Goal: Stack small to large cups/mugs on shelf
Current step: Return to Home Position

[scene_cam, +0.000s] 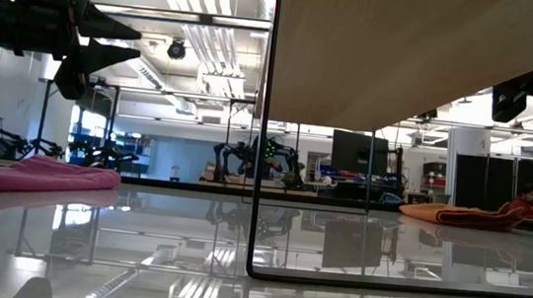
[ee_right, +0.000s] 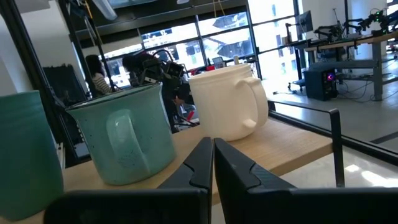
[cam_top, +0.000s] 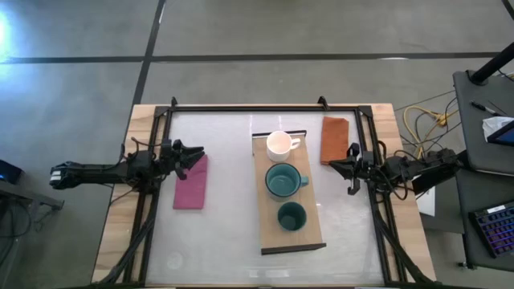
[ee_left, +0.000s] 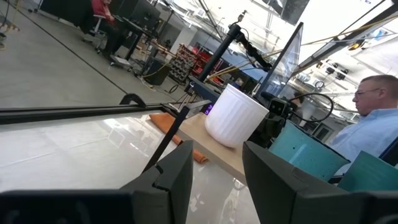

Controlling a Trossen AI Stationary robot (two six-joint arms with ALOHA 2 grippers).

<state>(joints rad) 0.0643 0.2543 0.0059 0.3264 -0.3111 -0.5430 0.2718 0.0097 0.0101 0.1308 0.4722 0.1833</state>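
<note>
The light-wood shelf (cam_top: 299, 233) stands right of the table's middle. On it stand, in a row from far to near, the small white mug (cam_top: 279, 145), the wide teal mug (cam_top: 283, 181) and the dark green tumbler (cam_top: 291, 217). My left gripper (cam_top: 198, 158) hovers open over the magenta cloth (cam_top: 192, 183) at the left. My right gripper (cam_top: 331, 166) is shut and empty, right of the shelf. The right wrist view shows the white mug (ee_right: 224, 102) and the teal mug (ee_right: 127, 134) upright on the shelf's top (ee_right: 280, 146).
An orange cloth (cam_top: 334, 138) lies at the far right of the table, next to the right gripper. A black frame (cam_top: 265, 108) runs around the table. People show in the room beyond the table, two in the left wrist view (ee_left: 373, 124).
</note>
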